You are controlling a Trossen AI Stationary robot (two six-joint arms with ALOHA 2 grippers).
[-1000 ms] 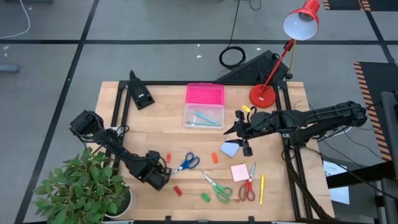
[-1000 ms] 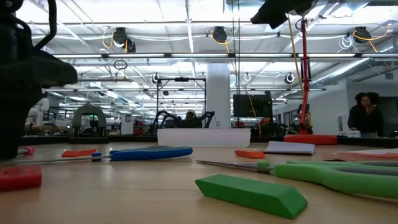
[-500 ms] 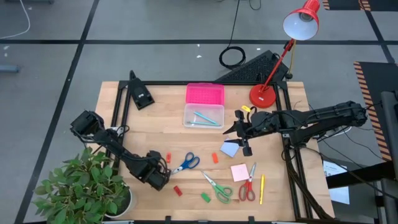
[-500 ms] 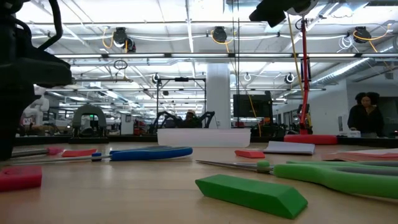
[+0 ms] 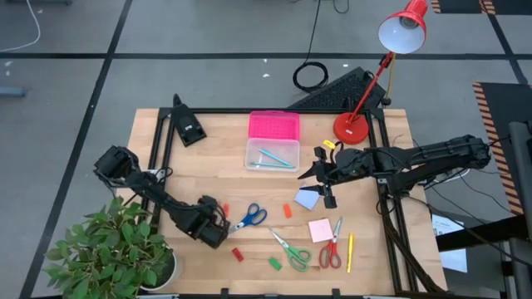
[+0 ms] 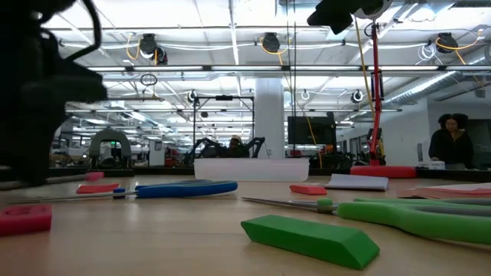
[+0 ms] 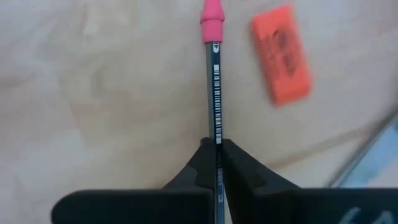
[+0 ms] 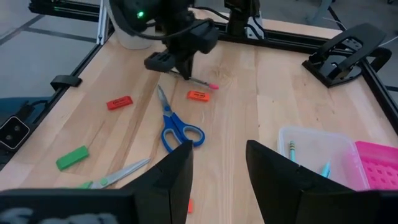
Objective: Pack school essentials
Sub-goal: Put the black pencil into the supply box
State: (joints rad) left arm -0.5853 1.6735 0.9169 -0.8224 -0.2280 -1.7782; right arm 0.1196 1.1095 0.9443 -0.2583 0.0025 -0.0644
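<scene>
Near the table's (image 5: 150,158) front-left edge, beside the plant (image 5: 112,249), the left gripper (image 7: 216,163) pinches a dark pencil (image 7: 213,93) with a pink eraser tip. Three scissors lie on bare wood: blue (image 5: 248,218), green (image 5: 291,250), red (image 5: 332,247). Above the blue notepad (image 5: 307,198), the right gripper (image 8: 217,168) hovers with fingers spread, holding nothing.

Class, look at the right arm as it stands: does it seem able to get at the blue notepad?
Probably yes. The right hand hangs open well above the blue notepad, and nothing lies between them. The left hand is busy far off, shut on a pencil.
</scene>
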